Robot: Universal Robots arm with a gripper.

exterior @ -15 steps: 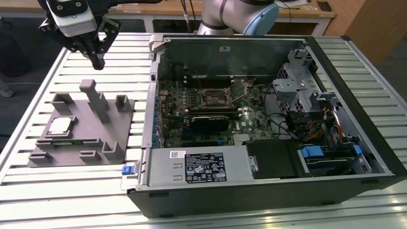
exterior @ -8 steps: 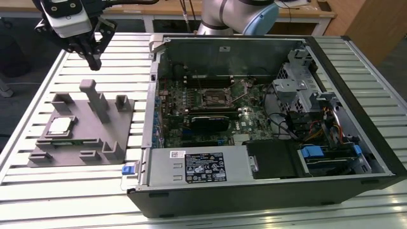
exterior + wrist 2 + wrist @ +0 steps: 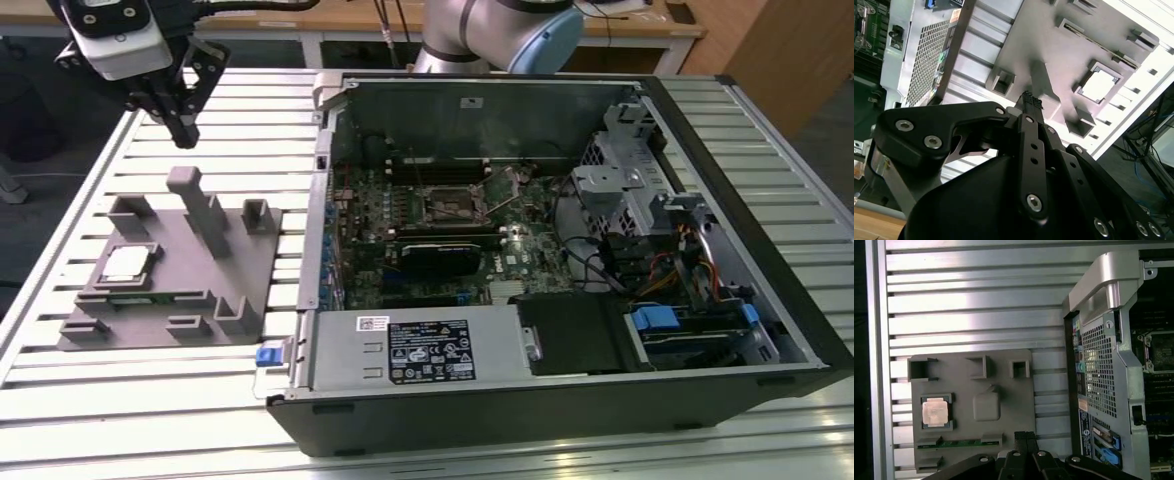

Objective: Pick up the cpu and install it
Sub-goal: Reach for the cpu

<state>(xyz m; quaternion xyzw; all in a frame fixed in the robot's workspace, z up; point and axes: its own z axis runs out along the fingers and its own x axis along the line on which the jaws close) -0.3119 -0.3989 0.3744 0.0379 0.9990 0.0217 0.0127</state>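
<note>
Fingertips of the gripper (image 3: 1025, 436) are pressed together with nothing between them, hanging above the grey fixture (image 3: 961, 385) that rests on the slatted table (image 3: 979, 300). The cpu (image 3: 935, 411) lies flat in a square recess of that fixture, well below the fingers and on the side away from the open computer case (image 3: 1099, 360).

It looks like a light, stiff, thin chip. Its smooth metal top would likely be slippery, and its underside is probably delicate. Pinching it by two opposite edges seems the sound hold, with a narrow opening and gentle force. Whether the recess walls leave room for the fingers beside those edges is hard to tell from here. It may only allow a grip at small cut-outs along the rim.
</note>
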